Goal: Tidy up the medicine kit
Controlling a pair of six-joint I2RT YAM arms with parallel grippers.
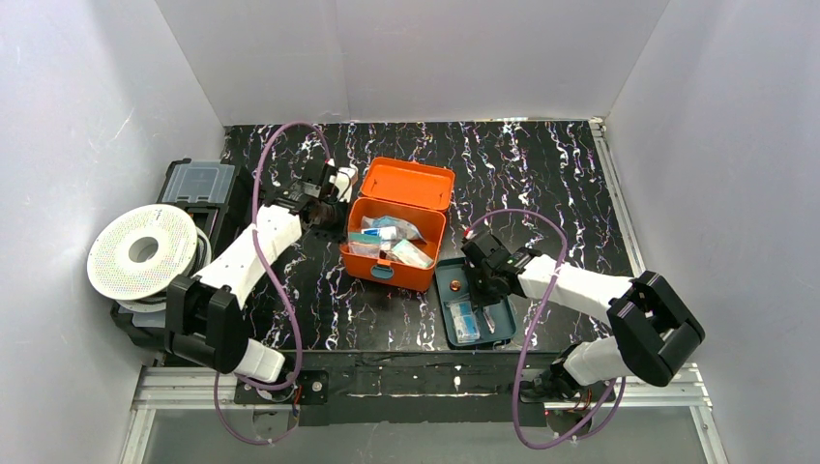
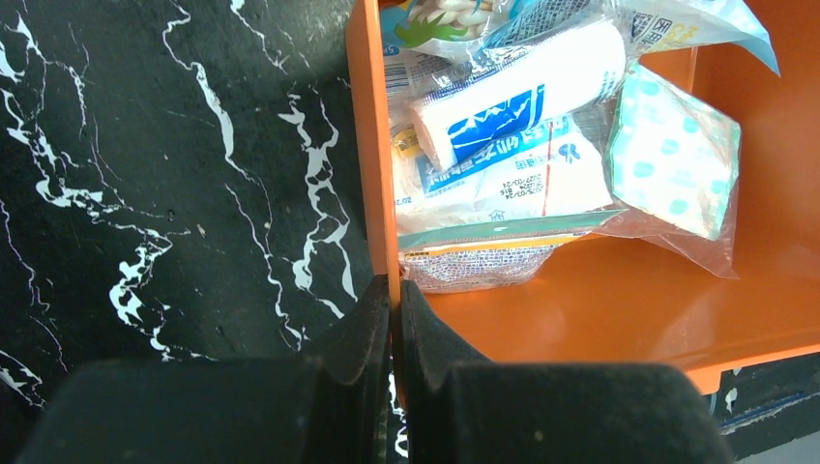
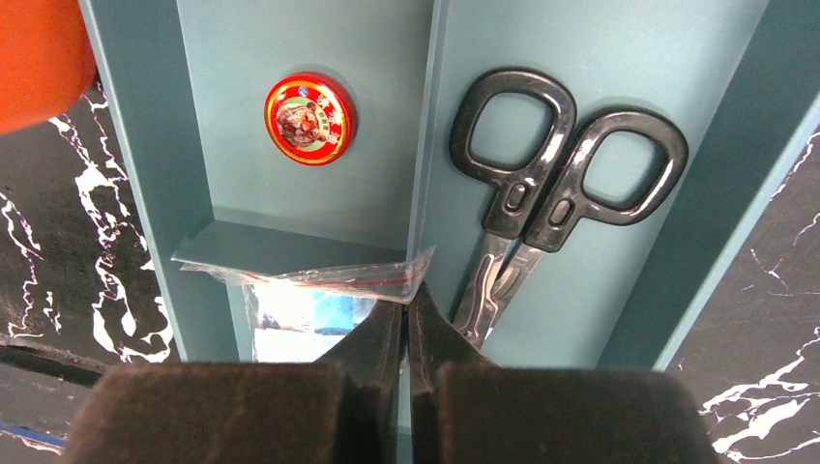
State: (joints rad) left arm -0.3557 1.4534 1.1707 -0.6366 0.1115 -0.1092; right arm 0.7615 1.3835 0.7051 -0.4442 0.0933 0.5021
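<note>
The orange medicine kit [image 1: 392, 266] stands open at mid table, its lid [image 1: 406, 184] tipped back, with packets and a bandage roll [image 2: 522, 92] inside. My left gripper [image 1: 345, 206] is shut on the kit's left wall [image 2: 372, 145], one finger outside and one inside. My right gripper [image 1: 481, 282] is over the dark teal tray [image 1: 441, 295], to the right of the kit. Its fingertips are shut on the corner of a clear plastic bag [image 3: 319, 280] with blue contents. Black-handled scissors [image 3: 551, 174] and a small red round tin [image 3: 309, 118] lie in the tray [image 3: 135, 145].
A black case with a clear lid [image 1: 198, 184] and a white spool [image 1: 145, 251] stand at the left edge. White walls close in the left, back and right sides. The tabletop is black marble-patterned [image 1: 541, 174].
</note>
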